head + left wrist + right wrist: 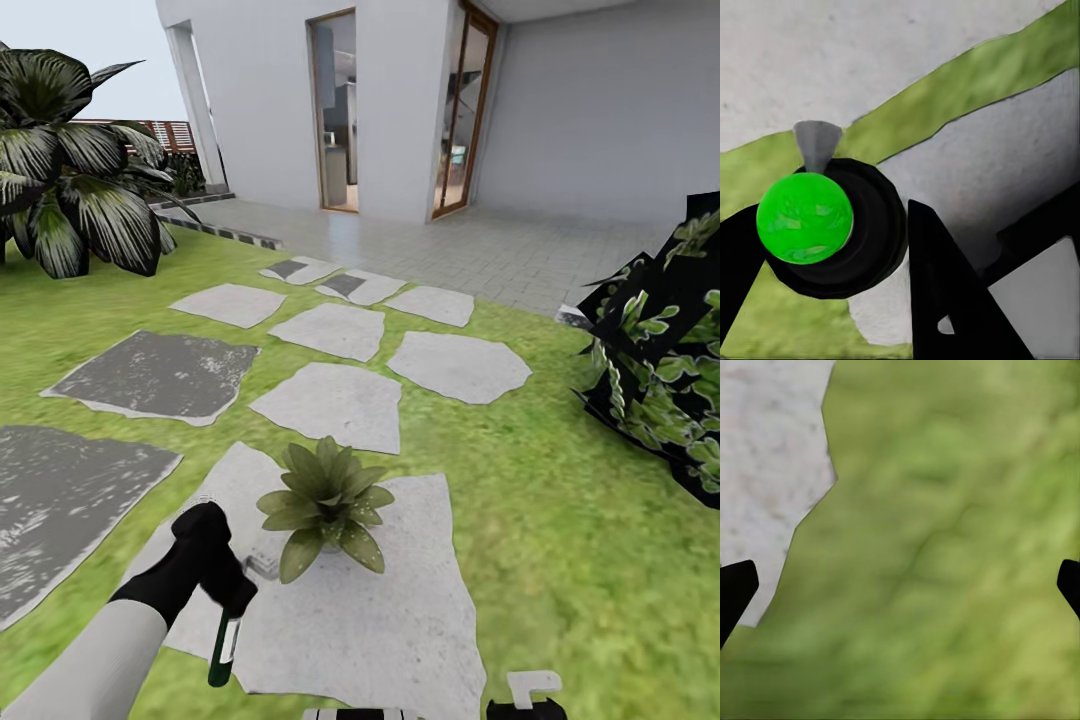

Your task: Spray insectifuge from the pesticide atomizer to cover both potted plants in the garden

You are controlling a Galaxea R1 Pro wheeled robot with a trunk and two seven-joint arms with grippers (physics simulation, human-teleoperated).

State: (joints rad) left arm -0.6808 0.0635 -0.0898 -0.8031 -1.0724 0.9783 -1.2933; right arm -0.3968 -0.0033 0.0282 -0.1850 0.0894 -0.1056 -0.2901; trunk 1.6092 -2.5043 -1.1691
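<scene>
Item: pesticide atomizer (pixel 224 645), light, rigid, prob. slick; left claw (pixel 232 592) clamped at neck. Right claw (pixel 900 577) fingers apart, empty.

Glossy green atomizer (pixel 804 217), rough stone slab (pixel 380 610)

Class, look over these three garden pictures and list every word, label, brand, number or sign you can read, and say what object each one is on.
None: no legible word, number or sign appears anywhere.
The pesticide atomizer, held in the left gripper, shows a pale patch on its side, too small and blurred to read.
The potted plant, the stepping stones and the house wall carry no writing.
</scene>
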